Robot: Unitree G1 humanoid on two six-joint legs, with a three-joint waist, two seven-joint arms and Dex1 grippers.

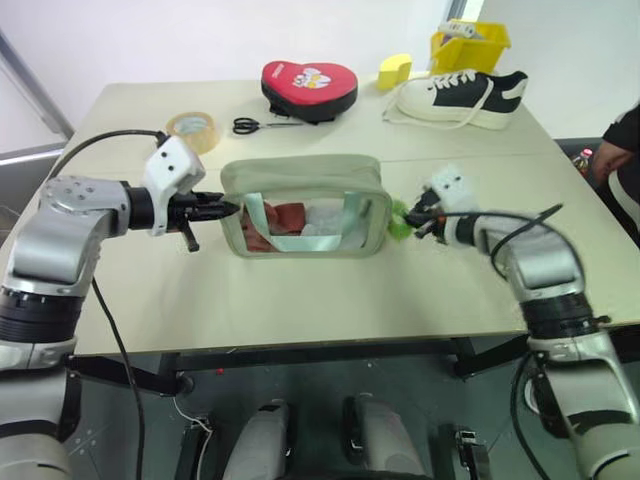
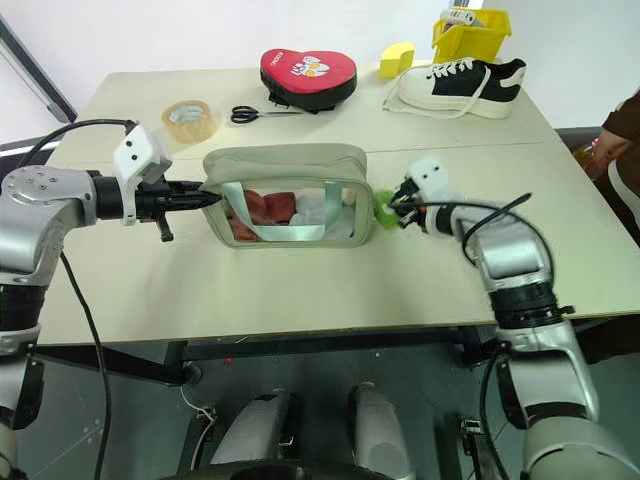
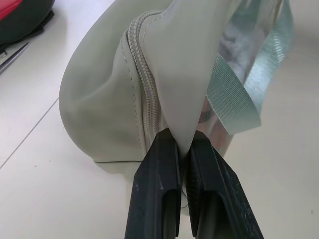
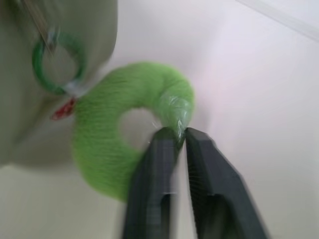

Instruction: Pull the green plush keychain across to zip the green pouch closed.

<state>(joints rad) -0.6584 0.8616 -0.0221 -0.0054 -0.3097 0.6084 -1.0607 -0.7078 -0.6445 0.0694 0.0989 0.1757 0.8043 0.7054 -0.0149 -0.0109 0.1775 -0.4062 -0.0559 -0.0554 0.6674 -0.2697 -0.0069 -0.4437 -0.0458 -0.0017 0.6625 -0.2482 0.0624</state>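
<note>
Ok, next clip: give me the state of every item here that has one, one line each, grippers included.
green pouch: upright on the table, zipper closed at its left end.
green plush keychain: hanging at the pouch's right end.
left gripper: fingers pinching a fabric edge of the pouch's left end.
right gripper: fingers nearly shut, nipping the keychain's tip.
red heart-shaped case: closed.
scissors: blades shut, flat.
sneaker: upright, laced.

Silver arms, black cables, white wrists
</note>
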